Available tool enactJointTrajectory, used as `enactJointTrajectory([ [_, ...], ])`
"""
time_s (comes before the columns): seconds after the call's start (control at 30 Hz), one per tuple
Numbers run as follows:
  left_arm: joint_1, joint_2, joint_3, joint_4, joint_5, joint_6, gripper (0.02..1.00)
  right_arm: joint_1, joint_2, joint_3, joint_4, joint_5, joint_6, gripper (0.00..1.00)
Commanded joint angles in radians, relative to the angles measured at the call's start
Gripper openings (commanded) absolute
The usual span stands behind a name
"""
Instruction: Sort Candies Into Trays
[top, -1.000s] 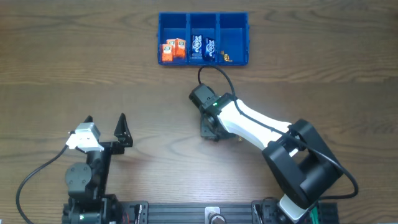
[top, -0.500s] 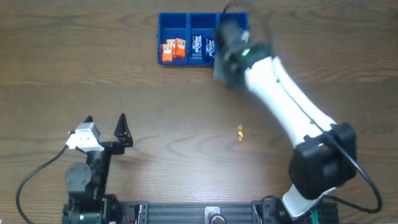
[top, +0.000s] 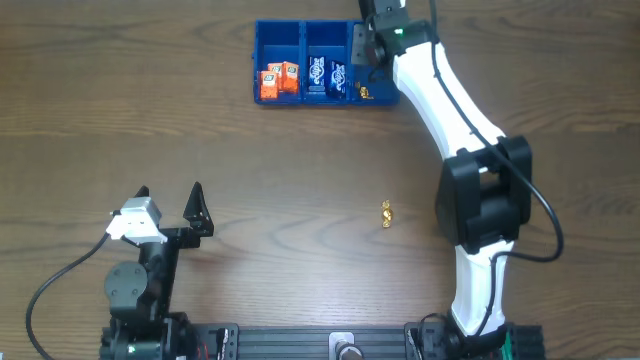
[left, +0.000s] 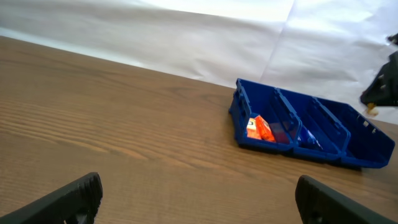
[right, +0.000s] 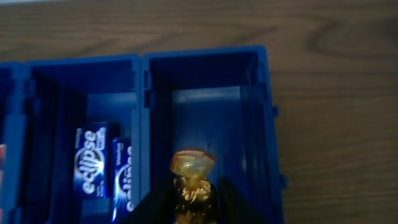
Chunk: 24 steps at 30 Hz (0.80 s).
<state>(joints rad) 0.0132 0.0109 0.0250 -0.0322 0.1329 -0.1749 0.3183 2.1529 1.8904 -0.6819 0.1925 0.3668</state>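
1. The right gripper (top: 368, 45) (right: 194, 193) is up at the far end of the table (top: 120, 120). Going by its own wrist view, it's sitting over the right-hand compartment of the blue tray (top: 258, 60) (right: 144, 93).
2. Its jaws are clamped on a gold candy (right: 193, 177). The wrapper's twisted top sticks up between them, and the compartment's bare blue floor shows behind it.
3. From the left wrist view you can also spot that gripper (left: 382, 90) hanging above the tray's (left: 292, 142) far end, with a little gold bit poking out underneath.
4. The tray has three compartments side by side.
   - The left one holds orange candies (top: 278, 82) (left: 260, 128).
   - The middle one holds dark blue packs (top: 326, 75) (right: 102, 163) lying next to each other.
   - In the top view, the right one has a second gold candy (top: 364, 92) down at its near end.
5. A third gold candy (top: 387, 213) is lying loose on the bare wood. It's well apart from the tray, roughly mid-table and just beside the right arm's elbow.
6. The left gripper (top: 170, 200) (left: 199, 199) is parked raised near its own base, well away from the tray and from all the candy. Its jaws are spread wide with nothing between them, pointed toward the tray.
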Motion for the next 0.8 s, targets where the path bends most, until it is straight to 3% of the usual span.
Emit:
enactJointTrajectory([
  [0.03,0.006,-0.006,-0.020,-0.032,0.021,0.018,0.998,0.000,-0.003,0.016,0.016,0.029,-0.017,0.514],
  [0.1,0.006,-0.006,-0.020,-0.032,0.021,0.018,0.998,0.000,-0.004,0.016,0.013,0.035,-0.021,0.669],
  [0.2,0.006,-0.006,-0.020,-0.032,0.021,0.018,0.998,0.000,-0.017,0.012,-0.025,0.023,-0.024,0.744],
  [0.37,0.006,-0.006,-0.020,-0.032,0.021,0.018,0.998,0.031,-0.163,-0.166,-0.065,0.007,-0.024,0.796],
  [0.43,0.006,-0.006,-0.020,-0.032,0.021,0.018,0.998,0.052,-0.259,-0.303,-0.051,-0.047,-0.018,0.814],
  [0.6,0.006,-0.006,-0.020,-0.032,0.021,0.018,0.998,0.114,-0.475,-0.647,-0.060,-0.100,0.073,0.822],
  [0.8,0.006,-0.006,-0.020,-0.032,0.021,0.018,0.998,0.132,-0.521,-0.863,-0.059,-0.154,0.135,0.818],
])
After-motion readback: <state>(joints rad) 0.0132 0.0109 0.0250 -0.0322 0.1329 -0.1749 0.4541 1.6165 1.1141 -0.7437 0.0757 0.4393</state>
